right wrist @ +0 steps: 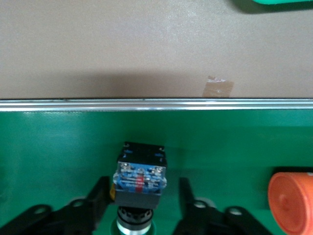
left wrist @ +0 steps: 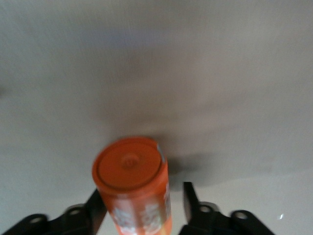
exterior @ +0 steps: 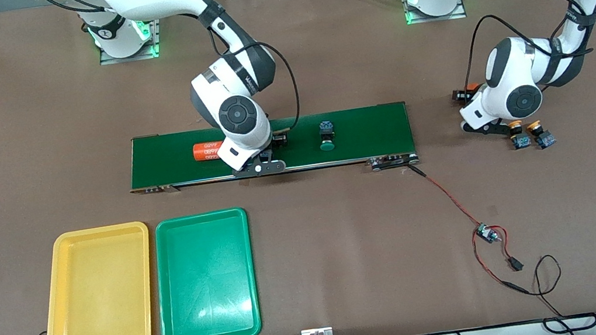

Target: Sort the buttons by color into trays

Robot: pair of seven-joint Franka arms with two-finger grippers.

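Button (right wrist: 139, 176) on the conveyor belt (exterior: 369, 127) sits between the fingers of the right gripper (right wrist: 144, 188), which is spread around it with a gap showing on each side. On the belt to either side lie an orange cylinder (exterior: 207, 150) and a green-capped button (exterior: 326, 135). The left gripper (left wrist: 142, 193) is over the table (exterior: 343, 231) off the belt's end nearest the left arm, fingers parted around a second orange cylinder (left wrist: 134, 186); one finger may touch it, the other stands clear. Two yellow-capped buttons (exterior: 517, 134) lie just beside that gripper. The yellow tray (exterior: 98, 292) and green tray (exterior: 205, 279) lie side by side, nearer the front camera than the belt.
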